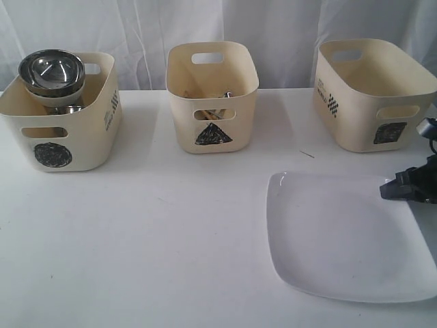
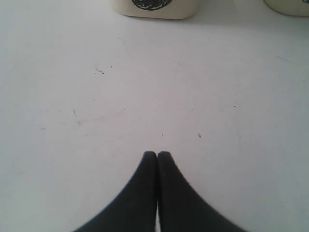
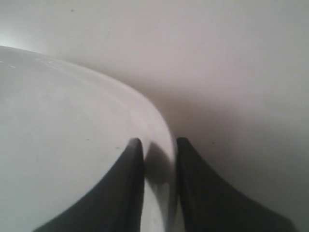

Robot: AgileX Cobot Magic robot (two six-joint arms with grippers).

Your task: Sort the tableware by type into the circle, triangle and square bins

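plate (image 1: 348,239): large, white, flat on table (image 1: 171,239); the only piece I see outside the bins.
right gripper (image 3: 157,142): at plate's right edge, jaws narrow, one finger over the rim and one outside it; can't tell if they pinch yet.
step: I judge this a rim grab, then a carry to the square bin (image 1: 355,113), just behind plate.
how: I'd push deeper over the rim before closing, since a shallow bite on a glossy edge likely slips. Grip firm, tip plate up, drop it in edgewise.
other bins: triangle bin (image 1: 181,102) behind-left of plate, circle bin (image 1: 68,130) far left of it; both already hold items.
left gripper (image 2: 157,154): jaws together, nothing in them, over bare table; plate not in its view.
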